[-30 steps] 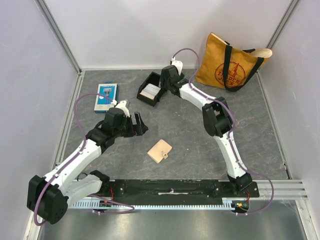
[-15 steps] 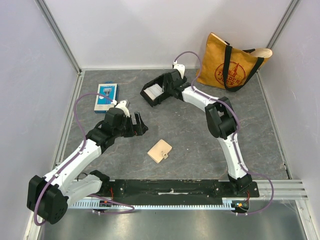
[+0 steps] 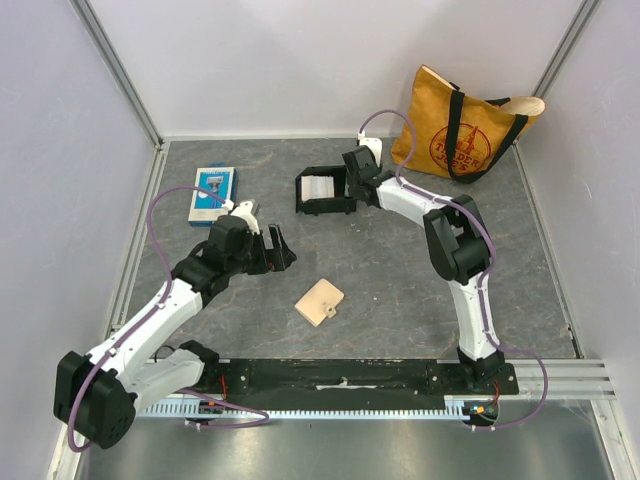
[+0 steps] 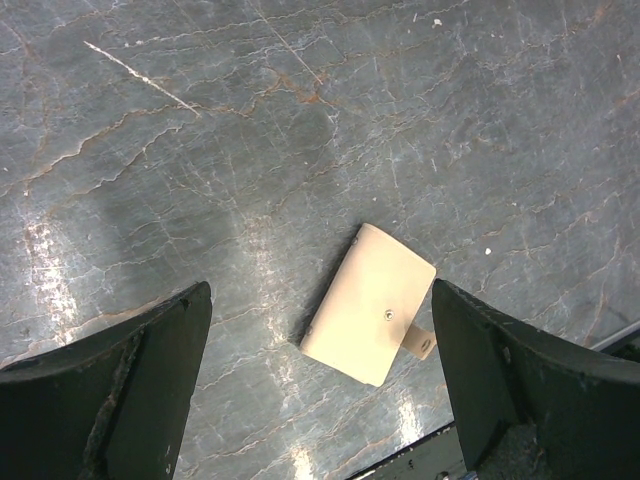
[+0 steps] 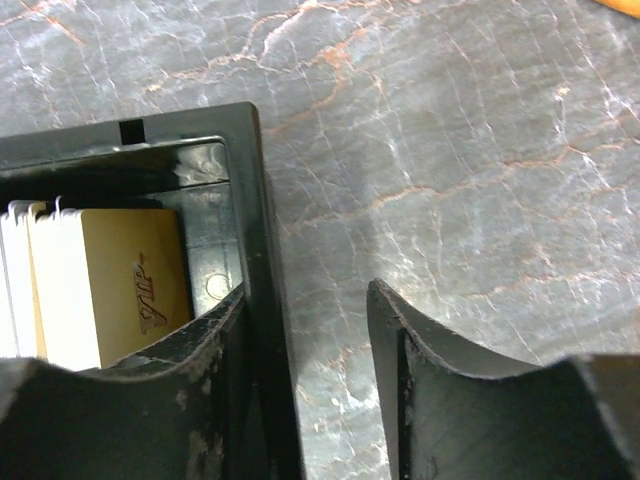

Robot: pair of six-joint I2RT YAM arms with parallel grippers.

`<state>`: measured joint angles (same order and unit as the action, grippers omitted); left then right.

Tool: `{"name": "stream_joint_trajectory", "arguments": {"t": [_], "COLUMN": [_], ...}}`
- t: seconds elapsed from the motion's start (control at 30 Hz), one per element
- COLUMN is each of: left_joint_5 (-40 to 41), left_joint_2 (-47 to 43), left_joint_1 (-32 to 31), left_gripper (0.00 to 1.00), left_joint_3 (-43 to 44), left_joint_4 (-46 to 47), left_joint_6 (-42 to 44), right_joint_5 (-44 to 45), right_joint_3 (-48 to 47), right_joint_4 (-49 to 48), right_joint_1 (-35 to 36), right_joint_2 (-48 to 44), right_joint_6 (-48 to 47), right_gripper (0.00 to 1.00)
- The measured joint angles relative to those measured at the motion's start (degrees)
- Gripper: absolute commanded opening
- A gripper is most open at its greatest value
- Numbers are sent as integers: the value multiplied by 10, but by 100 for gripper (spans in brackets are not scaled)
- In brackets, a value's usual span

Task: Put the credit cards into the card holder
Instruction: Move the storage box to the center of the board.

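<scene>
The credit cards (image 3: 320,187) stand in a stack inside a small black tray (image 3: 326,208) at the back centre. In the right wrist view a gold card (image 5: 120,285) faces me with white cards (image 5: 20,280) behind it. My right gripper (image 3: 351,186) is open and straddles the tray's right wall (image 5: 255,200): one finger is inside the tray and the other is outside, with a gap to the wall. The tan card holder (image 3: 319,301) lies closed on the table in front. My left gripper (image 3: 277,250) is open and empty above the table, and the holder (image 4: 370,303) shows between its fingers.
A blue-and-white retail package (image 3: 212,192) lies at the back left. A yellow tote bag (image 3: 465,125) leans at the back right corner. A black base rail (image 3: 340,375) runs along the near edge. Walls enclose the table on three sides.
My right gripper has swung to the right, and the black tray has turned square and shifted right with it. The left arm and card holder have not moved.
</scene>
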<state>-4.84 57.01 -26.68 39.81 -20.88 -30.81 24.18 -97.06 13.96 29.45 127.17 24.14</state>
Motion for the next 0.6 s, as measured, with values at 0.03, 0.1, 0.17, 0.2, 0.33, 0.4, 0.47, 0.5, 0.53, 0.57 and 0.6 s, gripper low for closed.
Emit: {"name": "stream_joint_trajectory", "arguments": {"t": [0.03, 0.1, 0.17, 0.2, 0.33, 0.4, 0.47, 0.5, 0.53, 0.57, 0.6], "left_joint_5": [0, -1, -2, -2, -4, -10, -14, -15, -16, -17, -18], "left_joint_2": [0, 0, 0, 0, 0, 0, 3, 5, 6, 8, 9], "left_joint_1": [0, 0, 0, 0, 0, 0, 0, 0, 0, 0, 0], "left_gripper": [96, 96, 96, 95, 95, 95, 95, 96, 95, 96, 95], "left_joint_3": [0, 0, 0, 0, 0, 0, 0, 0, 0, 0, 0], "left_joint_4": [0, 0, 0, 1, 4, 7, 11, 13, 14, 14, 14], "left_joint_6": [0, 0, 0, 0, 0, 0, 0, 0, 0, 0, 0], "right_joint_5": [0, -4, -6, -8, -18, -19, -19, -16, -19, -23, -26], "right_joint_3": [5, 18, 33, 40, 63, 75, 90, 98, 104, 112, 121], "right_joint_4": [1, 3, 5, 6, 8, 8, 8, 7, 8, 9, 12], "right_joint_1": [-1, -2, -2, -1, -1, -2, -2, -3, -5, -7, -8], "right_joint_2": [-5, -17, -29, -35, -56, -66, -79, -86, -91, -98, -105], "right_joint_6": [-2, -6, -11, -14, -27, -33, -40, -43, -50, -57, -64], "right_gripper": [48, 45, 37, 33, 29, 21, 17, 15, 12, 12, 12]}}
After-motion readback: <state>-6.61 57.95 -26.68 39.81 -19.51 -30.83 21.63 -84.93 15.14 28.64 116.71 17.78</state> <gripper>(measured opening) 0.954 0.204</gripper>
